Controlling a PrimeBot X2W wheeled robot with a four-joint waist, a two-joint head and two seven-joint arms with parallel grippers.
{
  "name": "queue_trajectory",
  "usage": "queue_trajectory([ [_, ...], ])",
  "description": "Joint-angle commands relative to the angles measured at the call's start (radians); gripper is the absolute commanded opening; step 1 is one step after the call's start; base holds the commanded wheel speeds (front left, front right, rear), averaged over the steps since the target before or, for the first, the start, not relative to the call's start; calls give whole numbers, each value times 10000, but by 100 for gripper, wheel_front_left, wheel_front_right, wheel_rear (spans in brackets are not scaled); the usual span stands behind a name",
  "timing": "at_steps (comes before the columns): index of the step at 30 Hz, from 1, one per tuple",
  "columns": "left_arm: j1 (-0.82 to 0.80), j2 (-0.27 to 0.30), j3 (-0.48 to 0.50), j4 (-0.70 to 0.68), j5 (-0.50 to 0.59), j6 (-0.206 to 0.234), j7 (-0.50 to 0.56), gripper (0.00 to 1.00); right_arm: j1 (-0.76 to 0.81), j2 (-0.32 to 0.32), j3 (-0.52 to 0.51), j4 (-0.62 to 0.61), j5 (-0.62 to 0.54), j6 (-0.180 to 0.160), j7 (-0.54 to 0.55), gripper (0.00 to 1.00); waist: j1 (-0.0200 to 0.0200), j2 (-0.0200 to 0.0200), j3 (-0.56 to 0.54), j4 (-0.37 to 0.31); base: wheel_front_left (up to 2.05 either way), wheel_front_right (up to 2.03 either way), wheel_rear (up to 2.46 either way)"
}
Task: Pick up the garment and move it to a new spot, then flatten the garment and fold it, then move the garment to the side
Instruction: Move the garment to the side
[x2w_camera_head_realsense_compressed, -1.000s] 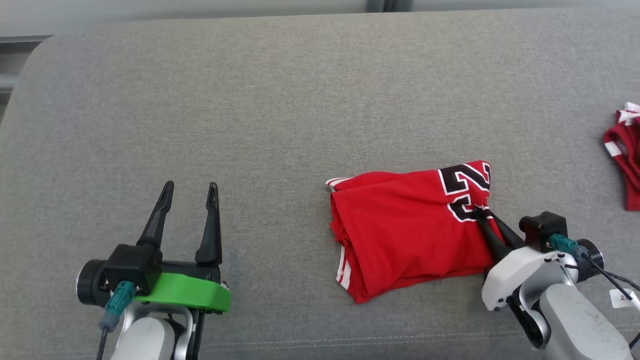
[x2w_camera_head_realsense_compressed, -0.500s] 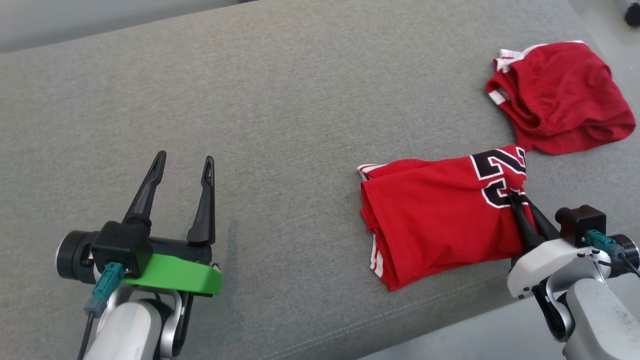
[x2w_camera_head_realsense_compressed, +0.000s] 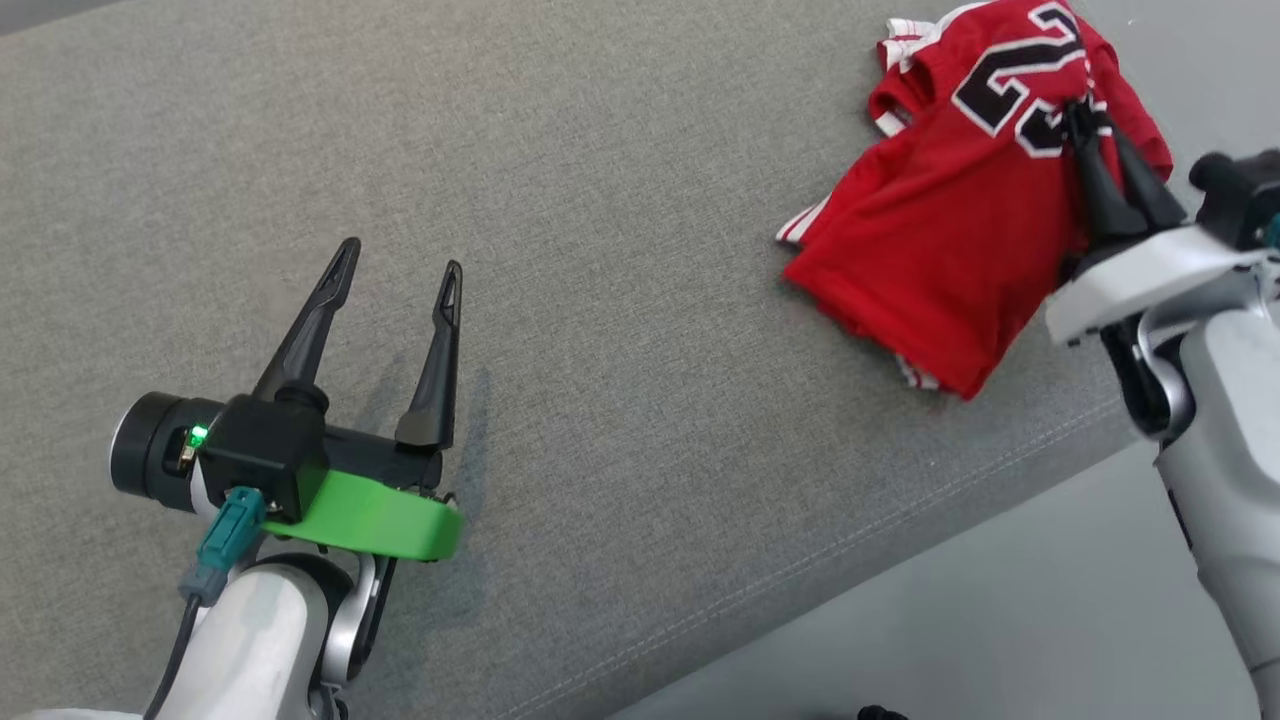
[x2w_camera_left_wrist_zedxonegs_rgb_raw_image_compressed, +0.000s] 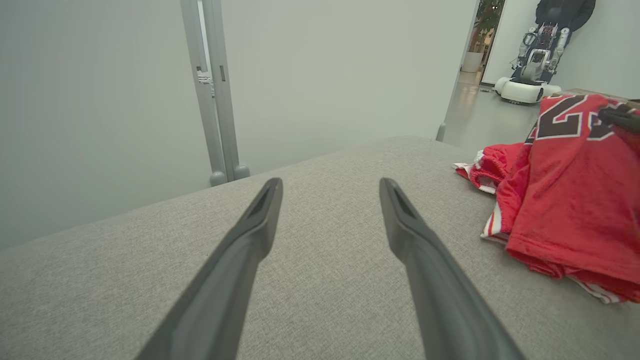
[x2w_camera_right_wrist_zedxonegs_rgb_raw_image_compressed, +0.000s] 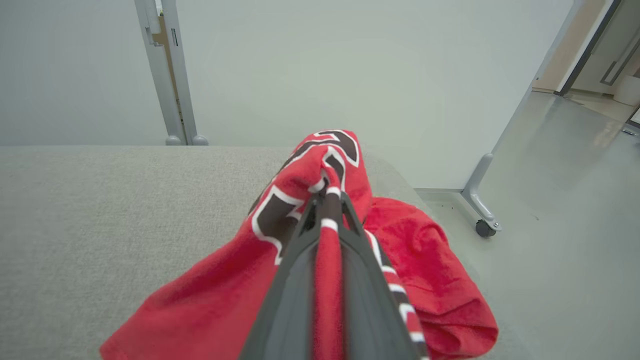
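The right gripper (x2w_camera_head_realsense_compressed: 1090, 115) was pressed together on a fold of the red jersey (x2w_camera_head_realsense_compressed: 930, 230), pinching it at the end that bore the black number. From that pinch the jersey hung down and away toward the left, so its long axis ran slantwise from the raised numbered end to the hem. The hem seemed to rest on the cushion (x2w_camera_head_realsense_compressed: 640, 200) close to the front edge, near the right end. The cloth looked doubled over on itself, so the folding was probably done and the step in hand was the carry to the side. Just beyond the jersey, at the cushion's right end, lay a second red garment (x2w_camera_right_wrist_zedxonegs_rgb_raw_image_compressed: 435, 270) with white trim, touching or nearly touching it. The floor (x2w_camera_head_realsense_compressed: 1000, 620) began right past that end. The next move therefore likely turned on how much cushion was left on the right for setting the jersey down. The left gripper (x2w_camera_head_realsense_compressed: 400, 258) was spread wide and held nothing, well apart over bare cushion toward the left. The right arm was clearly the nearer one.
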Motion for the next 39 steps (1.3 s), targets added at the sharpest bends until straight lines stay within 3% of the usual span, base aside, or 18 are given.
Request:
queue_trajectory([
  [1,-205,103,-33,-67,120,-51,32,100,-547,-93,70,76,267,-19,-100,0,-1,0,453,22,0,0,0],
  [5,-407,106,-141,-130,154,-125,63,100,-1814,-460,-30,722,732,-19,-150,0,-1,0,789,226,0,0,0],
  [10,-641,-1,-376,-133,204,-238,71,100,-2551,-965,-430,1808,1085,-19,-153,0,-1,0,1108,607,0,0,0],
  [17,-941,41,-481,-175,292,-307,105,100,-3257,-1800,-237,3387,1167,-19,-161,0,-1,0,1647,950,0,0,0],
  [19,-1036,76,-508,-170,324,-316,126,100,-3445,-1792,-337,4087,1404,-19,74,100,-1,0,1742,1001,0,0,0],
  [26,-1244,60,-582,-162,340,-302,68,100,-4082,-1903,-162,5000,1216,-19,-135,100,-1,0,1843,1108,0,0,0],
  [29,-1177,38,-516,-81,255,-213,-27,100,-4149,-1738,-54,4738,1109,-17,-168,100,-1,0,1695,1134,0,0,0],
  [39,-729,-138,-250,172,4,162,-517,100,-2399,-882,-870,476,376,-19,-160,100,-1,0,770,1572,0,0,0],
])
